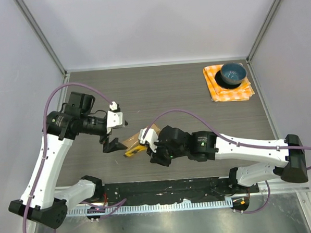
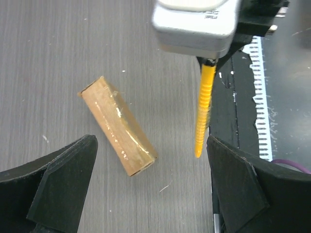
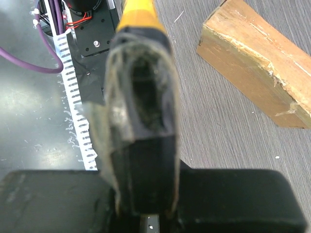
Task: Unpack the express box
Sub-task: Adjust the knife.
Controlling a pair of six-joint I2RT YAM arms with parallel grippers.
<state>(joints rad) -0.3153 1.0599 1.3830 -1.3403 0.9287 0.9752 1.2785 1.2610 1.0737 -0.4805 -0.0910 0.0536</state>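
The express box (image 1: 140,136) is a small brown taped carton lying closed on the table; it shows in the left wrist view (image 2: 118,126) and the right wrist view (image 3: 257,63). My left gripper (image 1: 113,145) hovers just left of it, open and empty, its fingers (image 2: 63,184) wide apart with the box well below them (image 2: 151,194). My right gripper (image 1: 153,148) is shut on a yellow and black utility knife (image 3: 143,97), wrapped in clear tape. The knife's yellow end (image 1: 134,150) (image 2: 204,111) points left, beside the box, not touching it.
A blue bowl (image 1: 232,74) sits on an orange checked cloth (image 1: 219,89) at the back right. The black base rail with white cable chain (image 1: 165,199) runs along the near table edge, close to the knife (image 2: 255,97).
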